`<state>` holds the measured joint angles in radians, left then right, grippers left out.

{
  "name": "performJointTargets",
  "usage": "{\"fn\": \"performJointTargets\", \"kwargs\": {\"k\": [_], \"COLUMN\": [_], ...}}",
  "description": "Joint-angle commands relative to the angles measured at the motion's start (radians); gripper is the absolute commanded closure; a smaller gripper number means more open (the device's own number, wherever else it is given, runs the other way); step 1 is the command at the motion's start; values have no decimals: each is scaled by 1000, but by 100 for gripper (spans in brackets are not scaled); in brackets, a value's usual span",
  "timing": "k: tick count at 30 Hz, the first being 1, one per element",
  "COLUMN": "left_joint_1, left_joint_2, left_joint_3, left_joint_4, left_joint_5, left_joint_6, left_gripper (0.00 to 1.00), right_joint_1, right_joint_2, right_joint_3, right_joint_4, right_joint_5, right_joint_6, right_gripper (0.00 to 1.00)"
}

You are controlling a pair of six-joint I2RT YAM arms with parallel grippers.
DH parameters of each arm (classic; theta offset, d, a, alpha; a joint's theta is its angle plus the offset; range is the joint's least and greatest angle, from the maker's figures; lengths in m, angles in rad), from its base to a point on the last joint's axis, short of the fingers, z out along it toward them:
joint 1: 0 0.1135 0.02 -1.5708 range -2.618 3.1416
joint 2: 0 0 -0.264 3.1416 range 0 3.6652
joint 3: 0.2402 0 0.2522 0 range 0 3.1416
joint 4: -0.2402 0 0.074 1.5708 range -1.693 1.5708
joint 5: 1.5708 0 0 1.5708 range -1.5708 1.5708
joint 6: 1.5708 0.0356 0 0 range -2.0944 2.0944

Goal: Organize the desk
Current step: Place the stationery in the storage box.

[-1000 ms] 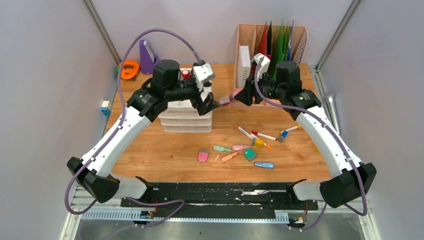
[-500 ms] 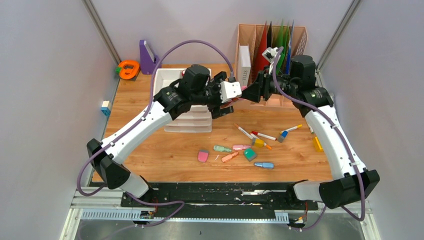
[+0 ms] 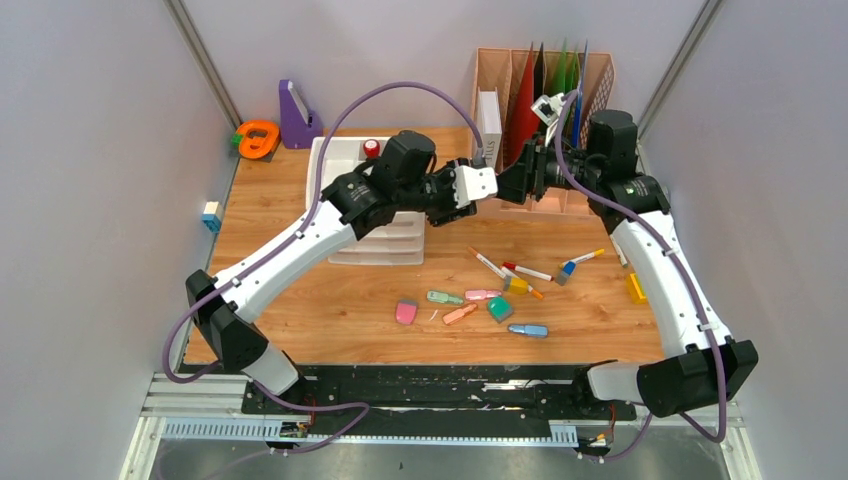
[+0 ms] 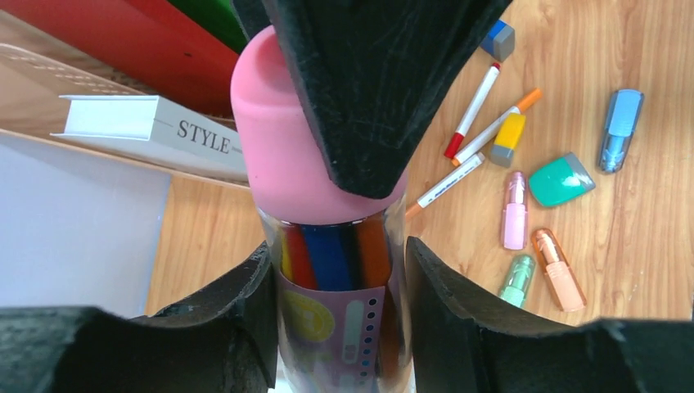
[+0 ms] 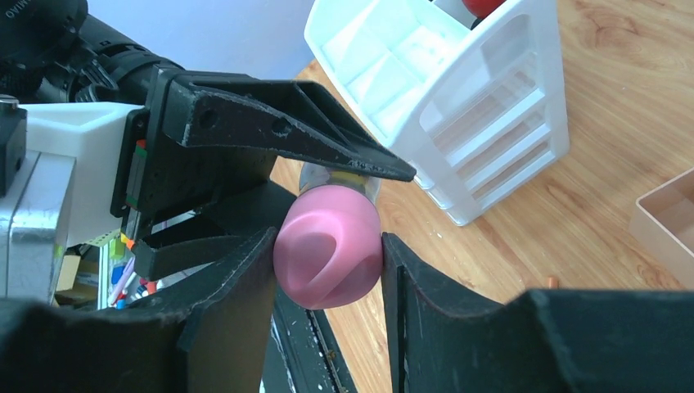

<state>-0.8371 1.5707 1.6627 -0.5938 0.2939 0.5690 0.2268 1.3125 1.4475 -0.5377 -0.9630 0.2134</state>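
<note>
The left gripper (image 4: 335,254) is clamped on the body of a clear plastic tube (image 4: 331,344) packed with coloured pens, its two black fingers pressed against the tube's sides. The left arm stretches from its base at the near left diagonally toward the far middle. Its forearm passes over a white plastic drawer unit (image 3: 372,245), and its wrist is turned so the fingers point right. The tube is held in the air, and its pink rounded cap (image 4: 274,155) is pinched between the fingers of the right gripper (image 5: 326,241), which faces the left one tip to tip. The right arm climbs from its base at the near right along the right side. It bends at the far right and folds back leftward in front of a wooden file holder (image 3: 545,70) with red and green folders.

The desk (image 3: 320,310), a light-brown wood-grain tabletop, lies below both grippers. The tube hangs above its far middle, between the drawer unit and the file holder.

From left to right, an orange rounded object (image 3: 259,138) and a purple bookend (image 3: 295,112) sit at the far left corner. Right of the drawer unit, near the middle, is a loose scatter of markers (image 3: 525,270) and small pastel highlighters (image 4: 515,221). A small yellow block (image 3: 636,288) lies by the right edge. A white book (image 4: 155,131) lettered STYLE stands at the file holder's left end.
</note>
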Motion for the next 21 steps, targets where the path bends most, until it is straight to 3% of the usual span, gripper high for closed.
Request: {"fn": "performJointTargets", "kwargs": {"k": [1, 2, 3, 4, 6, 10, 14, 21], "left_joint_1": [-5, -5, -5, -5, -5, 7, 79, 290], "left_joint_2": [-9, -13, -21, -28, -55, -109, -163, -250], "left_joint_3": [50, 50, 47, 43, 26, 7, 5, 8], "left_joint_4": [36, 38, 40, 45, 56, 41, 14, -67], "left_joint_5": [-16, -22, -42, -54, -112, -203, -237, -290], "left_joint_6": [-32, -53, -64, -86, -104, -119, -191, -358], "left_gripper": [61, 74, 81, 95, 100, 100, 100, 100], "right_joint_1": [-3, -5, -7, -9, -19, -71, -126, -163], "right_joint_2": [-24, -25, -26, -28, -37, -53, -72, -99], "right_joint_3": [-11, -13, -15, -17, -14, 3, 7, -19], "right_joint_4": [70, 71, 72, 72, 71, 72, 77, 79], "right_joint_5": [-48, -52, -52, -46, -31, -26, -30, -9], "right_joint_6": [26, 26, 26, 26, 24, 34, 45, 37], "right_gripper": [95, 91, 82, 71, 52, 29, 20, 19]}}
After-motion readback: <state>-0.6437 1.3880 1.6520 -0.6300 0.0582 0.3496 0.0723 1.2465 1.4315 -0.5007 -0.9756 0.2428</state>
